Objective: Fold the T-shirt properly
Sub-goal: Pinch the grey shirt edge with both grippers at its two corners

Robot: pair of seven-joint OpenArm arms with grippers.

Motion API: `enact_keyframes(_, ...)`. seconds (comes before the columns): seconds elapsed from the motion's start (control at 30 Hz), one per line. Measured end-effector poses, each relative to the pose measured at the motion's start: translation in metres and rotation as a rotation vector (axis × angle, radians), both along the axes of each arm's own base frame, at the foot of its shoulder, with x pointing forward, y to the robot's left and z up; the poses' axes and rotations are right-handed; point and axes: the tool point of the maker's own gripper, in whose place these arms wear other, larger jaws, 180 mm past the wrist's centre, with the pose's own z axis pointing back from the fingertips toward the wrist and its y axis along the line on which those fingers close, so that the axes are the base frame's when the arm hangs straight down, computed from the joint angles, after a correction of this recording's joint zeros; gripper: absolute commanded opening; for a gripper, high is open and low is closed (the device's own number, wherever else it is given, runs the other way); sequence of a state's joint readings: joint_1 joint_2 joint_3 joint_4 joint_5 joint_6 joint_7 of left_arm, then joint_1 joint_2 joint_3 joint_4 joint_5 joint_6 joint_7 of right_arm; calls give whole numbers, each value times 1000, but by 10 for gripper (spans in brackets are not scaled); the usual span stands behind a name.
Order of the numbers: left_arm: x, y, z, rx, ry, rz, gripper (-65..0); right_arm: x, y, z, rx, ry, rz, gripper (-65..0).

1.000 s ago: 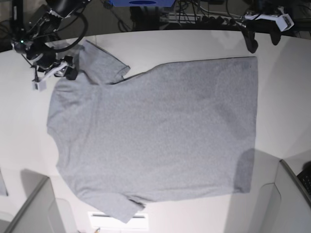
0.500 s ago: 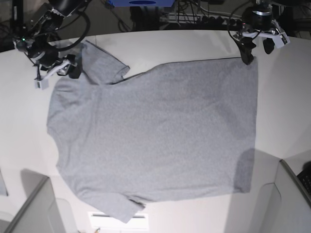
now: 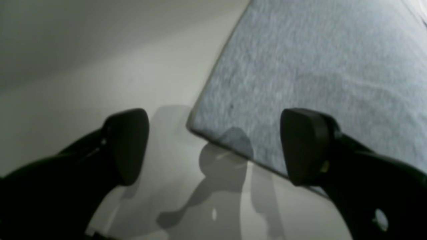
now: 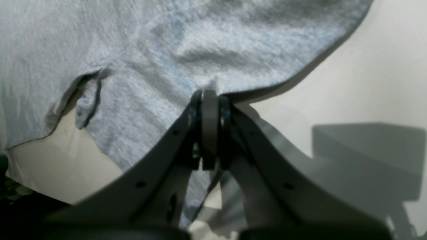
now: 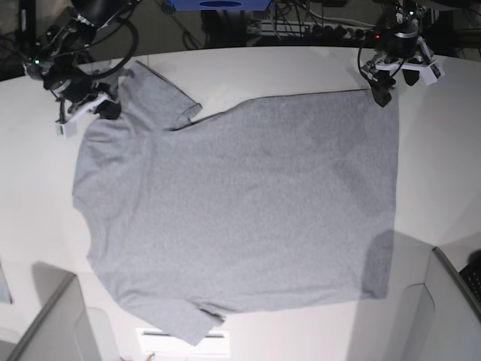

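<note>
I'm pinching the T-shirt point(image 5: 240, 210) sleeve edge in my right fingers point(image 4: 209, 100), left fingers point(image 3: 126, 143) hovering wide over its hem corner.

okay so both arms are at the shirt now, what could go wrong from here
1. The right end effector is shut on only a thin bit of the shirt's sleeve edge; a pull could slip it free.
2. The left end effector is open astride the hem corner, gripping nothing; if the right lifts first, the shirt may drag and skew.
3. The fabric near the right grip is already rumpled, so a fold may set in creases.
</note>
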State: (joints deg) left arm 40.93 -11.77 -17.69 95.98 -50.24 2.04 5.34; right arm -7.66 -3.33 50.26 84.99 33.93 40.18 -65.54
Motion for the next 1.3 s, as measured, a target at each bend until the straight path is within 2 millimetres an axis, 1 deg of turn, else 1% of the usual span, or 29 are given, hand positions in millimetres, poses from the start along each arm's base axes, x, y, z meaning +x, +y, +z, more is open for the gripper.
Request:
enact_keyframes(0.1, 8, 4, -2, 10, -15, 4, -58, 0, 0, 0, 0, -1, 0, -650)
enact_keyframes(0.2, 15, 3, -6, -2, -6, -6, -58, 0, 0, 0, 0, 0, 0, -650)
enact_keyframes(0.27, 25, 1, -8, -26, 6, -18, -59, 0, 0, 0, 0, -2, -1, -650)
enact_keyframes(0.3, 29, -1, -9, -36, 11, -26, -71, 1, 0, 0, 1, -4, -3, -650)
enact_keyframes(0.33, 32, -2, -9, -44, 15, -35, -95, 0, 0, 0, 1, -4, -3, -650)
enact_keyframes(0.37, 33, -4, -10, -51, 20, -39, -135, 0, 0, 0, 1, -1, -2, -650)
enact_keyframes(0.4, 33, -5, -11, -61, 23, -39, -184, -1, 0, -1, 2, 1, -1, -650)
enact_keyframes(0.47, 34, -15, -12, -91, 15, -69, -276, 0, 0, 0, 3, 1, -1, -650)
enact_keyframes(0.53, 33, -31, -14, -139, 4, -130, -339, 0, 0, 0, 2, -2, -2, -650)
enact_keyframes(0.6, 30, -39, -16, -161, 1, -151, -382, 0, 0, 0, 2, -3, -3, -650)
enact_keyframes(0.67, 27, -36, -20, -166, 5, -140, -408, 0, 0, 0, 3, -2, -3, -650)
enact_keyframes(0.73, 24, -34, -22, -172, 1, -128, -449, 0, 0, 0, 2, -3, -3, -650)
enact_keyframes(0.77, 23, -33, -23, -175, 1, -124, -484, 0, 0, 0, 1, -3, -4, -650)
enact_keyframes(0.83, 22, -32, -25, -171, 12, -124, -573, 0, 0, 0, 1, -4, -4, -650)
enact_keyframes(0.87, 21, -32, -25, -171, 17, -123, -629, 0, 0, 0, 2, -4, -4, -650)
enact_keyframes(0.9, 19, -34, -26, -174, 25, -126, -650, -1, 0, 0, 1, -3, -4, -650)
enact_keyframes(0.97, 19, -37, -23, -173, 32, -137, -650, -1, 0, 0, 0, -3, -4, -650)
enact_keyframes(1.07, 6, -45, -17, -170, 69, -165, -650, -11, -3, 4, -47, 9, 8, -650)
enact_keyframes(1.13, -1, -50, -14, -169, 90, -191, -650, -25, -6, 6, -94, 46, 30, -650)
enact_keyframes(1.2, -4, -47, -11, -144, 106, -214, -650, -37, -8, 9, -129, 73, 40, -650)
enact_keyframes(1.3, -9, -45, -1, -122, 106, -238, -650, -56, -12, 11, -181, 123, 58, -650)
